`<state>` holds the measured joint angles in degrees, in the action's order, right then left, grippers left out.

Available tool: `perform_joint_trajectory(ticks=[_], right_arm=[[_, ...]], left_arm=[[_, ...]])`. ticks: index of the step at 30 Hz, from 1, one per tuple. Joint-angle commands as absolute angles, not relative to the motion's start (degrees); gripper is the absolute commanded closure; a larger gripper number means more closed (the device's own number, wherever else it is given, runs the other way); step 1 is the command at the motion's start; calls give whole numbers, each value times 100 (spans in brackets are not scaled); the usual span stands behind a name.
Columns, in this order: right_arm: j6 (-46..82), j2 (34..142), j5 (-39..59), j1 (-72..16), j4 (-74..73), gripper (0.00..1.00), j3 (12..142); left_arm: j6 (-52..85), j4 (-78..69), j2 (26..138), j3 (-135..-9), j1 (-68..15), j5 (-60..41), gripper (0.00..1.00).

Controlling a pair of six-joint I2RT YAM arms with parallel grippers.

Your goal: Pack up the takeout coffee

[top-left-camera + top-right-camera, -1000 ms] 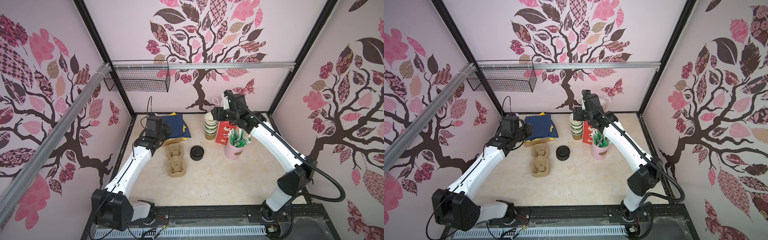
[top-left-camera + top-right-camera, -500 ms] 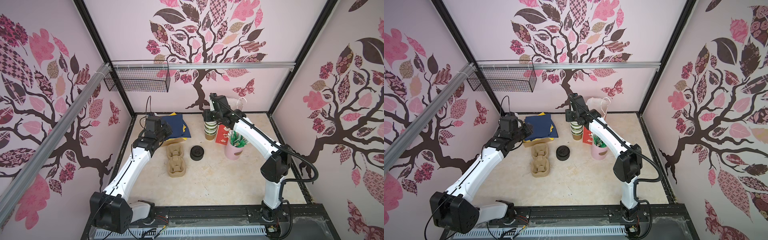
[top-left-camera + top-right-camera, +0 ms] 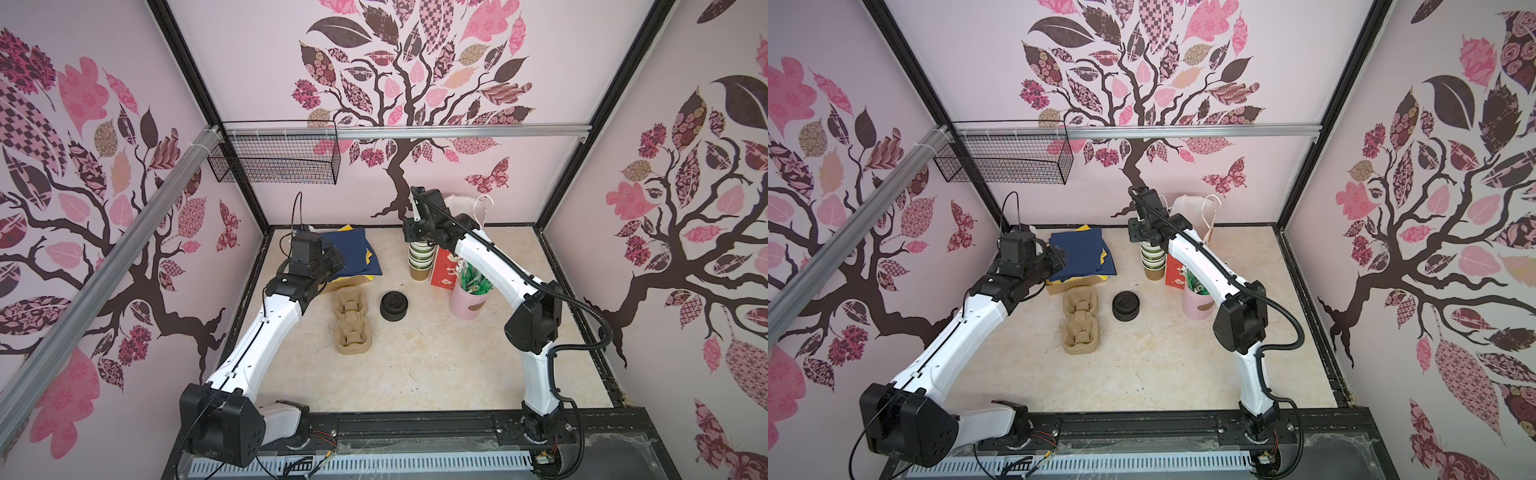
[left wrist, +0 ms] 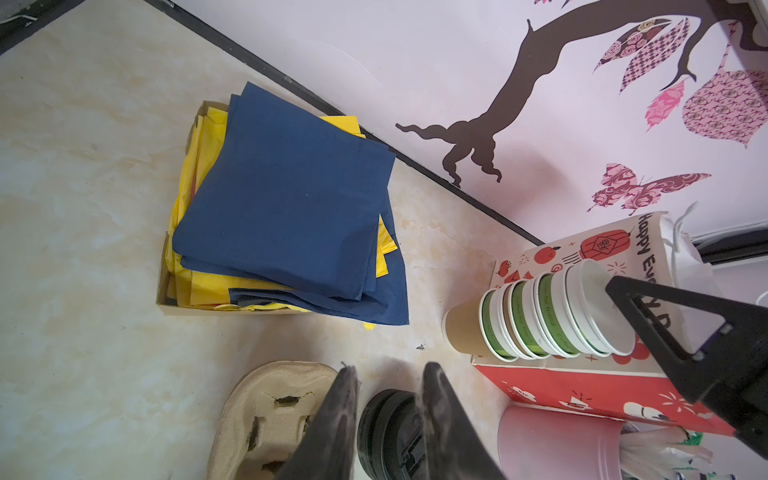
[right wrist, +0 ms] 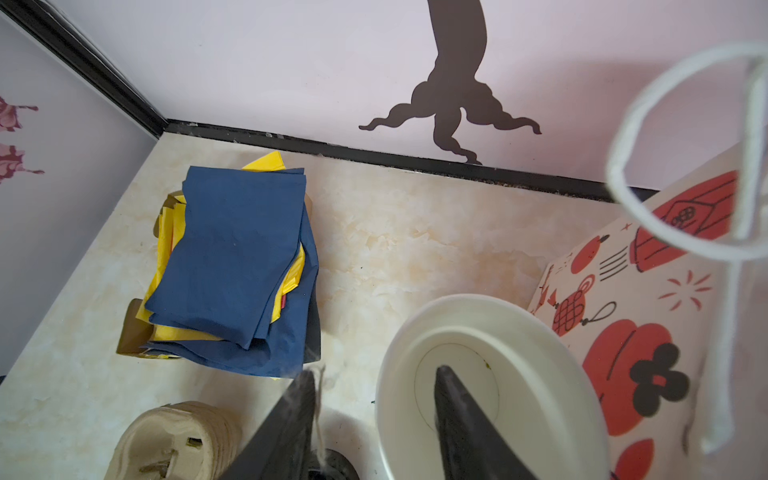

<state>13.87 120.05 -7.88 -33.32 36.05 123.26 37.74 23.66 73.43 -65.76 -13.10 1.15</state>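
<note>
Right wrist view: the right claw [image 5: 376,370] stands partly open astride the wall of the top green cup [image 5: 490,316]. One finger [image 5: 461,424] is down inside the white interior and the other [image 5: 291,419] is outside the rim. A gap shows between the outer finger and the cup, so nothing is clamped. In both top views this claw sits on top of the stack of green cups [image 3: 419,253] [image 3: 1152,257]. The stack is nested in a brown cup [image 3: 419,273] and stands near the back edge of the worktop [image 3: 415,365], just beside the red paper bag [image 3: 444,270]. The top cup's mouth is open. In the left wrist view the left claw [image 4: 390,366] shows a narrow gap between its fingers and holds nothing. The black lids [image 4: 386,419] show beyond that gap. These lids [image 3: 393,306] sit near the middle of the worktop, just beside the cardboard cup carrier [image 3: 351,320]. The left claw [image 3: 332,262] hovers over the napkins [image 3: 353,253] at the back left.
</note>
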Motion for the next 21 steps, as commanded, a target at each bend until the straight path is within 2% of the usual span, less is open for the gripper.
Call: perform_joint_trajectory(ticks=[1, 8, 21], right_arm=[[1327, 12325, -963, -3383, 3917, 51, 12642], [1302, 12553, -1006, -3436, 4111, 56, 12858], [1327, 12688, -1250, -3454, 4175, 72, 12975]], left_arm=[[3755, 2348, 7311, -6439, -1290, 83, 70], [3753, 2373, 7330, -6491, -1294, 68, 70], [3736, 2437, 7309, -6522, -1292, 61, 70]])
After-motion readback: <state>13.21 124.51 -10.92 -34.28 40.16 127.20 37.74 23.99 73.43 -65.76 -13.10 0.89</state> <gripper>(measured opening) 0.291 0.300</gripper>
